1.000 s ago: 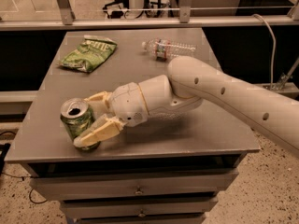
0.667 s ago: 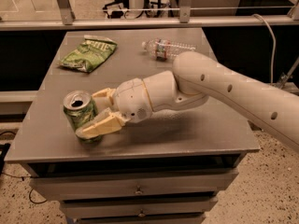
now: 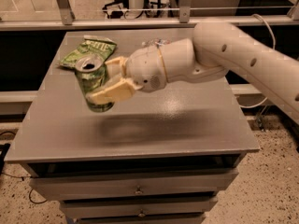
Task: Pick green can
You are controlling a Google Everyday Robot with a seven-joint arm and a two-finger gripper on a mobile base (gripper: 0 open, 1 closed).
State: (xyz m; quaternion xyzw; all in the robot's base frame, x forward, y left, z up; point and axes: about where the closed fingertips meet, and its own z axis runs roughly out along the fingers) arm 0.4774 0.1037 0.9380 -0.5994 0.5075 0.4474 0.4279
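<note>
The green can (image 3: pixel 93 84) is a small green drink can with pale markings and a silver top with a dark hole. My gripper (image 3: pixel 106 79) is shut on it from the right, one cream finger (image 3: pixel 111 90) across its front. The can hangs tilted in the air above the left part of the grey table (image 3: pixel 177 120), clear of the top. The white arm (image 3: pixel 243 55) reaches in from the right.
A flat green chip bag (image 3: pixel 88 51) lies at the table's back left, just behind the can. A clear plastic bottle (image 3: pixel 156 43) lies at the back, mostly hidden by the arm. Drawers (image 3: pixel 135 188) sit below the table top. A metal rail runs behind the table.
The gripper has lifted the green can off the table's front left and carried it up and back. The arm has risen with it.
</note>
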